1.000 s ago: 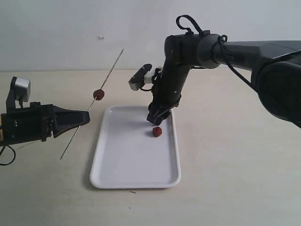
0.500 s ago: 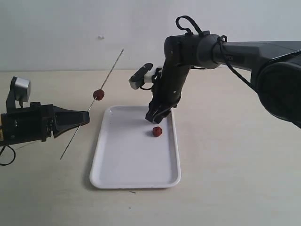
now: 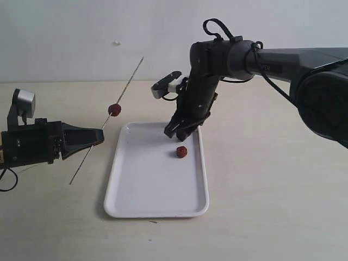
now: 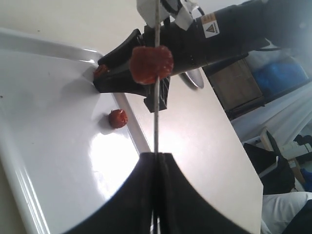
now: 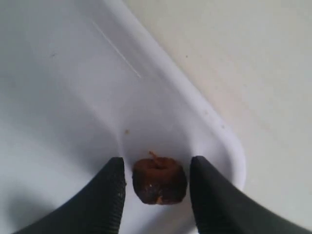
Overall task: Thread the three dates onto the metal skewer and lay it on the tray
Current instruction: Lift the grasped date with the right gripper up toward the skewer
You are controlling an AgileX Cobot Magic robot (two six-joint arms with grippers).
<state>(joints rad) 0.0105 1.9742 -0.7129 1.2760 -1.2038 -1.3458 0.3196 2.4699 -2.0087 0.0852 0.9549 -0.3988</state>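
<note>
The second threading looks to be in hand: the right gripper (image 3: 176,130) is partly open around the darker date (image 5: 160,181), which still lies in the tray's (image 3: 147,187) far right corner. The left gripper (image 3: 99,136), pressed together on the metal skewer (image 3: 126,87), holds it slanting upward off the tray's left rim with one reddish date (image 3: 113,109) already on it. The other reddish date (image 3: 181,151) lies loose on the tray near its right rim. Next, I judge, the darker date must be gripped, cross above the tray to the skewer's free upper tip and be pushed on squarely through its middle.
</note>
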